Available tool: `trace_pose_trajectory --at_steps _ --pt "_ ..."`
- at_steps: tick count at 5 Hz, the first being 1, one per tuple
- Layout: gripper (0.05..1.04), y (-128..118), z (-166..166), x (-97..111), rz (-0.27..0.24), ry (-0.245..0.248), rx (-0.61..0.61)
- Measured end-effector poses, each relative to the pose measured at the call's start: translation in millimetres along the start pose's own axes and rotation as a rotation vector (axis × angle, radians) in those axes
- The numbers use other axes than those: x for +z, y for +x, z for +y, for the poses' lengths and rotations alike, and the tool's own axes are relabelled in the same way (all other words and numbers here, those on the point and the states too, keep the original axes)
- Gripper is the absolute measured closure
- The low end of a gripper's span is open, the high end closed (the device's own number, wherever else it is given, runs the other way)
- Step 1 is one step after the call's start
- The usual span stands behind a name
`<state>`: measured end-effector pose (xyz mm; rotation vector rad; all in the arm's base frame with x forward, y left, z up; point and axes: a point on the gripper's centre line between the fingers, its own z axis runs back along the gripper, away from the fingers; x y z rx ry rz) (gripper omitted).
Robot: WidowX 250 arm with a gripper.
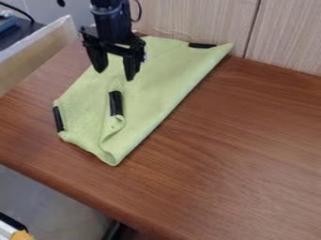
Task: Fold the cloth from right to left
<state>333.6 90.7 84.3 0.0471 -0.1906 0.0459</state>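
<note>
behind gripper (115,75), cloth (150,89) partly unseen

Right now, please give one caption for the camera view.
Open black gripper above a partly folded green cloth on a brown table.

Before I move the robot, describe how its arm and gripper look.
The arm is black, with a chunky, jointed build, and a thin dark cable loops out beside it. The gripper is black too: a wide crosspiece carrying two thick fingers that narrow toward their tips. I can make out no markings.
</note>
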Motion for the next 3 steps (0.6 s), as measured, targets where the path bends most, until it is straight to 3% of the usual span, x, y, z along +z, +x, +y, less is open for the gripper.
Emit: trace_pose_trajectory --at_steps 1,2,3 --pt "0.082 -1.6 0.1 8.7 0.0 0.006 -0.004" --pt "0.082 4.7 -3.9 30.9 -0.05 0.014 -0.019" --pt "0.082 5.1 -4.3 31.7 -0.052 0.014 -0.021"
